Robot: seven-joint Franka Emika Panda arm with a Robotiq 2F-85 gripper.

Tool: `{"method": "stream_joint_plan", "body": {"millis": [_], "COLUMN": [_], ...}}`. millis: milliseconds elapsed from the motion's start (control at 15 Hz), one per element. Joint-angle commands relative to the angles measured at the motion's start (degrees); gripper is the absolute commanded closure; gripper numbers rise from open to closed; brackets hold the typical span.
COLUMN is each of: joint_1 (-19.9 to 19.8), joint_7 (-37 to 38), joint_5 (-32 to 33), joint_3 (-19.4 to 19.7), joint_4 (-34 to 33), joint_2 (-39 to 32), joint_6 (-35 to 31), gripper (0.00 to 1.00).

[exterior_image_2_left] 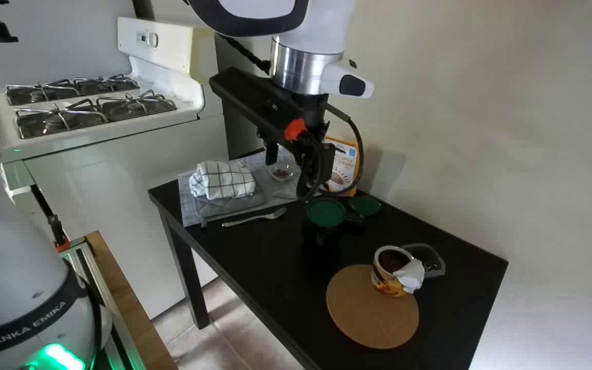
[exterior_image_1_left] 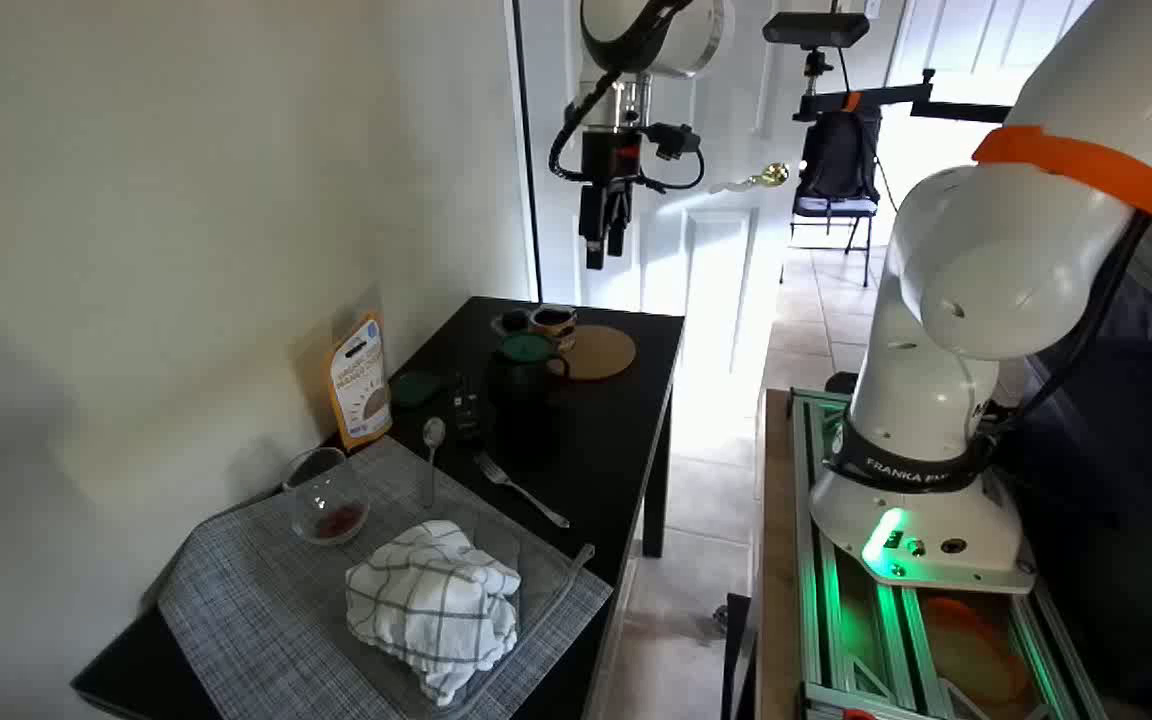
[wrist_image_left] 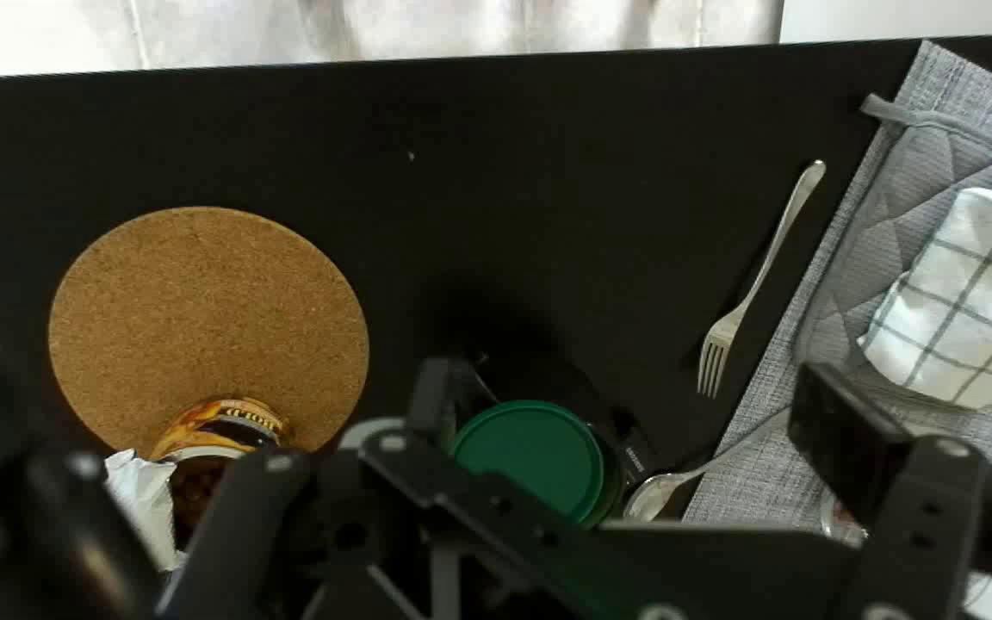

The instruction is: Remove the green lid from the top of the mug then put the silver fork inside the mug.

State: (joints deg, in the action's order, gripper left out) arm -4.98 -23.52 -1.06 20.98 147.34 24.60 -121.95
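- Flat round dark-green lid (wrist_image_left: 532,455): likely light, stiff; grip opposite edges.
- Slender silver metal fork (wrist_image_left: 753,287): probably slippery; pinch mid-handle.
- Black gripper (exterior_image_1_left: 605,245): jaws apart, holding nothing.

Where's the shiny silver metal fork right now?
In the wrist view, the silver metal fork lies right of centre on the black table, just left of the gray woven placemat, with the silver metal spoon below its tines.

Lower than the black gripper (exterior_image_1_left: 605,255) there are one silver metal fork (wrist_image_left: 746,303), one silver metal spoon (wrist_image_left: 655,495), one dark round mug (exterior_image_1_left: 524,385), one flat round green lid (exterior_image_2_left: 326,213), one other green roundish piece (exterior_image_2_left: 364,206), one tan cork disc (wrist_image_left: 203,301) and one white checked cloth (exterior_image_1_left: 436,600).
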Motion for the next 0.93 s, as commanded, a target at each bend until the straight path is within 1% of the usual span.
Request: {"method": "stream_joint_plan", "body": {"millis": [0,400,667,867], "joint_1": [-1.5,-1.3,0.4,1.2], "joint_7": [-0.6,-1.1,-5.7,-8.0], "joint_5": [-0.7,-1.5,-7.4,-12.6], "joint_3": [-1.4,-1.0,0.9,2.0], "joint_4": [-0.1,-0.4,-4.0,-7.9], "joint_2": [-0.3,-0.5,-3.8,-10.0], "joint_6": [0.1,-0.1,-6.3,-9.6], "gripper": [0.00,0.00,0.00,0.00]}}
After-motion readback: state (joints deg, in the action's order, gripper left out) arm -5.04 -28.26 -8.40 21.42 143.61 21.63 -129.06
